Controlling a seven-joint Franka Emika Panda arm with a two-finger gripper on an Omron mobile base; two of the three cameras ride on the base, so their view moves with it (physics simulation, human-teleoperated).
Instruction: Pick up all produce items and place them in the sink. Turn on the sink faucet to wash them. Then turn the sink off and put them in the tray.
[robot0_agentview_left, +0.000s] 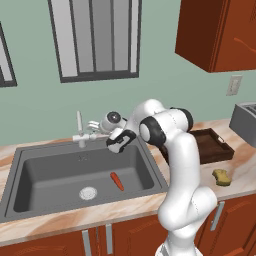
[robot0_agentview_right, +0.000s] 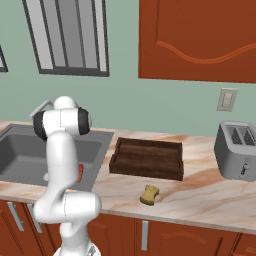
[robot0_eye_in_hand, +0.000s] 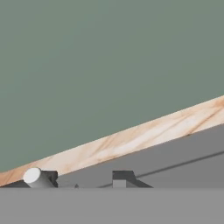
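A small red-orange carrot-like produce item (robot0_agentview_left: 117, 181) lies on the floor of the dark grey sink (robot0_agentview_left: 50, 175), right of the round drain. It also peeks out beside the arm (robot0_agentview_right: 80, 172). The slim pale sink faucet (robot0_agentview_left: 79, 129) stands at the sink's back rim. My gripper (robot0_agentview_left: 93, 125) hovers just right of the faucet, level with its crossbar and side handle. In the hand view my gripper (robot0_eye_in_hand: 86, 181) has its dark tips apart, nothing between them, with a pale rounded faucet part (robot0_eye_in_hand: 34, 176) by the left tip. The dark brown tray (robot0_agentview_left: 220, 141) sits on the counter right of the sink.
A yellow sponge (robot0_agentview_left: 221, 176) lies on the counter in front of the tray (robot0_agentview_right: 145, 172). A grey toaster (robot0_agentview_right: 237, 150) stands at the far right. The green wall and a window are close behind the faucet, with wooden cabinets above.
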